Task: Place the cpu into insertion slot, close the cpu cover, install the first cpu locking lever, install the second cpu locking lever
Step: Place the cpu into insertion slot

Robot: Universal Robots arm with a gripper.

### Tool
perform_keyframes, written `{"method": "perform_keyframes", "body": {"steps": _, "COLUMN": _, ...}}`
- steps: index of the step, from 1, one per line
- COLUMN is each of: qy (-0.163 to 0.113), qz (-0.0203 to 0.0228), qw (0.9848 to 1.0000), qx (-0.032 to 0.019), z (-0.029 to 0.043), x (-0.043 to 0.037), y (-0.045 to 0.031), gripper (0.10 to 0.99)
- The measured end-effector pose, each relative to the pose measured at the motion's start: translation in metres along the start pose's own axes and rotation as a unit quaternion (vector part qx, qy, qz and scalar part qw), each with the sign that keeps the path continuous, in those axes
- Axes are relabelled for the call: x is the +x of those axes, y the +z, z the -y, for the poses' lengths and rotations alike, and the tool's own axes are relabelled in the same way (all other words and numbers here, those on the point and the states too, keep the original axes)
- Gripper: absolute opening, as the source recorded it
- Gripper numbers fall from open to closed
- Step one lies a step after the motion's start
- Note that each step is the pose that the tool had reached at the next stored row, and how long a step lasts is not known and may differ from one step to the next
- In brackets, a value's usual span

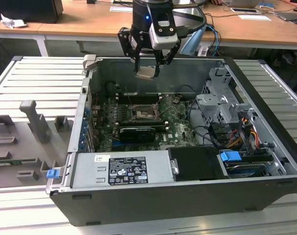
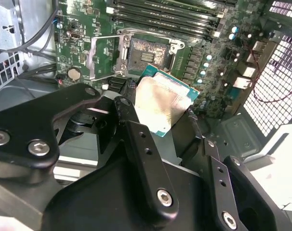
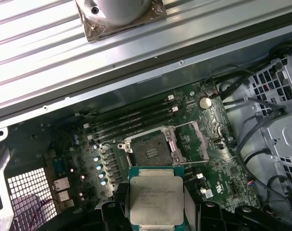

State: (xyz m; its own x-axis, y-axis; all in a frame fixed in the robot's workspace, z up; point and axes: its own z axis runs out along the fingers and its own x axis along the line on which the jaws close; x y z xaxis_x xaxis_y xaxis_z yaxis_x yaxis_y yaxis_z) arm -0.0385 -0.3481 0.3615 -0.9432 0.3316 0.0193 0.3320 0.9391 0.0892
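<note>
In the exterior view, the gripper (image 1: 148,67) hangs over the far side of the open case (image 1: 163,205). Its fingers are clamped on the cpu (image 1: 145,73), which is in the air, well above the board (image 1: 180,125). The slot (image 1: 141,114) lies on the board, nearer to the camera than the cpu. A grey power supply (image 1: 121,169) sits along the near wall of the case. This view shows how high the cpu is, but I cannot tell here how the cover stands.

In the second wrist view, the cpu (image 2: 160,103) is seen past the black fingers (image 2: 131,120), which press on two opposite edges of it. Its dull metal face is toward the camera. Beyond it the slot (image 2: 148,52) is bare, and the cover (image 2: 103,57) is folded open just beside the slot. A round battery (image 2: 74,73) is near the cover.

In the first wrist view, the cpu (image 3: 155,199) shows its whole face with a green rim around it, and a dark finger on each side. The slot (image 3: 153,151) is apart from the cpu and has nothing in it. The cover (image 3: 192,139) lies open beside the slot, on the side of the battery (image 3: 205,102). The memory slots (image 3: 136,120) run along another side of the slot.
</note>
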Motion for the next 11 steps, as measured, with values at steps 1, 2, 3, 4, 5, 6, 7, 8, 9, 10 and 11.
{"method": "perform_keyframes", "body": {"steps": 1, "qy": 0.002, "qz": 0.0002, "qw": 1.0000, "qx": -0.0001, "z": 0.0000, "x": 0.0000, "y": 0.0000, "gripper": 0.537}}
{"method": "perform_keyframes", "body": {"steps": 2, "qy": 0.004, "qz": 0.0004, "qw": 1.0000, "qx": -0.0001, "z": 0.0000, "x": 0.0000, "y": 0.0000, "gripper": 0.537}}
{"method": "perform_keyframes", "body": {"steps": 3, "qy": 0.006, "qz": 0.0005, "qw": 1.0000, "qx": -0.0002, "z": 0.0000, "x": 0.0000, "y": 0.0000, "gripper": 0.537}}
{"method": "perform_keyframes", "body": {"steps": 4, "qy": 0.008, "qz": 0.0007, "qw": 1.0000, "qx": -0.0002, "z": 0.0000, "x": 0.0000, "y": 0.0001, "gripper": 0.537}}
{"method": "perform_keyframes", "body": {"steps": 5, "qy": 0.010, "qz": 0.0009, "qw": 1.0000, "qx": -0.0002, "z": 0.0000, "x": 0.0000, "y": 0.0000, "gripper": 0.537}}
{"method": "perform_keyframes", "body": {"steps": 6, "qy": 0.011, "qz": 0.0010, "qw": 0.9999, "qx": -0.0002, "z": 0.0000, "x": 0.0000, "y": 0.0000, "gripper": 0.537}}
{"method": "perform_keyframes", "body": {"steps": 7, "qy": 0.013, "qz": 0.0012, "qw": 0.9999, "qx": -0.0003, "z": 0.0000, "x": 0.0000, "y": 0.0000, "gripper": 0.537}}
{"method": "perform_keyframes", "body": {"steps": 8, "qy": 0.016, "qz": 0.0015, "qw": 0.9999, "qx": -0.0003, "z": 0.0000, "x": 0.0000, "y": 0.0000, "gripper": 0.537}}
{"method": "perform_keyframes", "body": {"steps": 9, "qy": 0.019, "qz": 0.0017, "qw": 0.9998, "qx": -0.0004, "z": 0.0000, "x": 0.0000, "y": 0.0000, "gripper": 0.537}}
{"method": "perform_keyframes", "body": {"steps": 10, "qy": 0.021, "qz": 0.0019, "qw": 0.9998, "qx": -0.0004, "z": 0.0000, "x": 0.0000, "y": 0.0000, "gripper": 0.537}}
{"method": "perform_keyframes", "body": {"steps": 11, "qy": 0.023, "qz": 0.0020, "qw": 0.9997, "qx": -0.0005, "z": 0.0000, "x": 0.0000, "y": 0.0000, "gripper": 0.537}}
